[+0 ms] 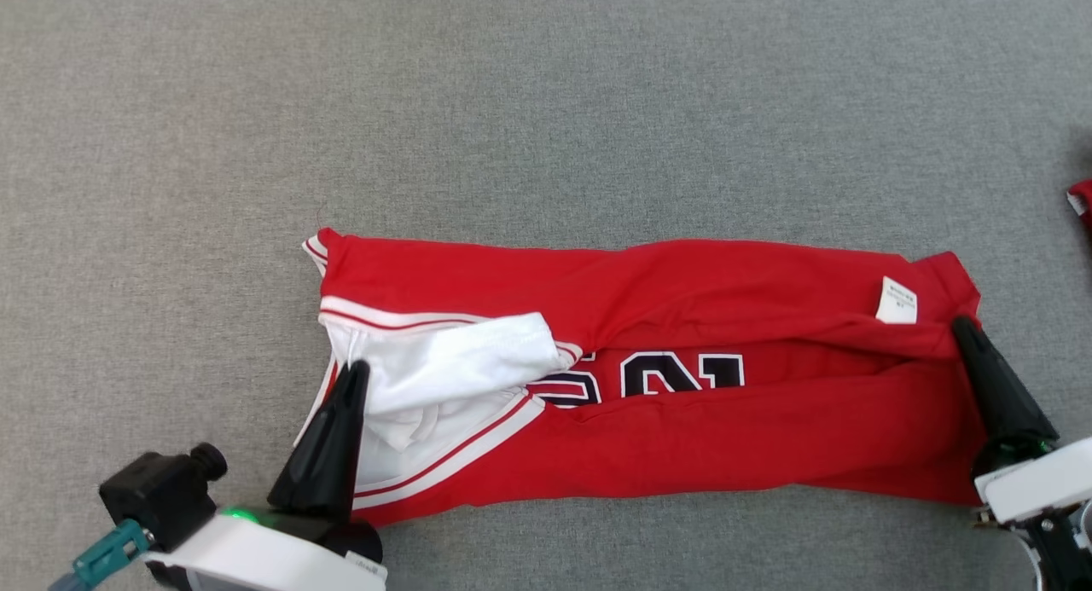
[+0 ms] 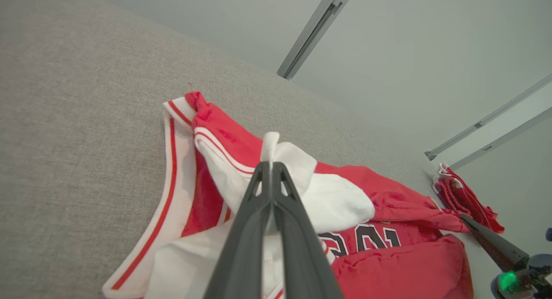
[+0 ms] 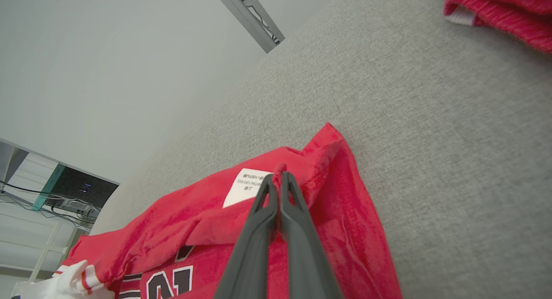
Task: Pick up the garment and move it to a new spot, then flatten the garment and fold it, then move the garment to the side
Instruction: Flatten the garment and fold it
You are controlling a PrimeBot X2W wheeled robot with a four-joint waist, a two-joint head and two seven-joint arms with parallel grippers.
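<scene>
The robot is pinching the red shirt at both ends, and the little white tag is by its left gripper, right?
Almost. It does pinch the red shirt at both ends, but the little white tag is by the right gripper, not the left gripper. The right wrist view shows it.

Garment (image 1: 682, 442) shows half-hidden digits (image 1: 682, 376), seemingly a 2 among them; tag (image 1: 897, 301) print illegible.

"What does everything rest on?"

"A grey woven cloth surface (image 1: 546, 105), plain and evenly lit, running from left to right."

"And beyond it?"

"A pale grey wall (image 3: 108, 53) on the far side, crossed by slanting metal rails (image 2: 314, 29). Far off to the left, a white shelf rack (image 3: 43, 246) carries a dark box (image 3: 82, 189)."
</scene>
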